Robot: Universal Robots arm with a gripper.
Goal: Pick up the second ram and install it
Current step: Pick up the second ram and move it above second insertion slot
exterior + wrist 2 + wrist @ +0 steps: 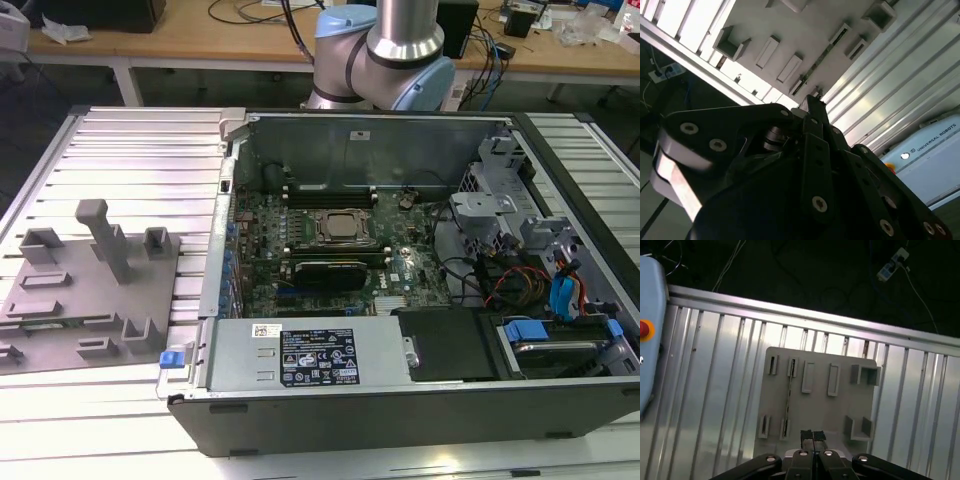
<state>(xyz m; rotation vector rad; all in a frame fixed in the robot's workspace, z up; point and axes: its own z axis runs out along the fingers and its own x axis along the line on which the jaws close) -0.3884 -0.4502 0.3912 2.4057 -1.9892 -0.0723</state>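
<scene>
Hovering hand (813, 436), closed empty — second ram (789, 400) near, on fixture plate (822, 410)

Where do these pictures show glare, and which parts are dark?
Exterior view: the table shines pale and bright, while the inside of the case lies in shadow. First wrist view: glare streaks run along the table slats, and the floor beyond is almost black. Second wrist view: the end effector is a dark mass against the glaring table.

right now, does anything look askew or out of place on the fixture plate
Nothing stands out. The second ram sits straight in its holders on the grey fixture plate, and the shut gripper hangs over the plate.
</scene>
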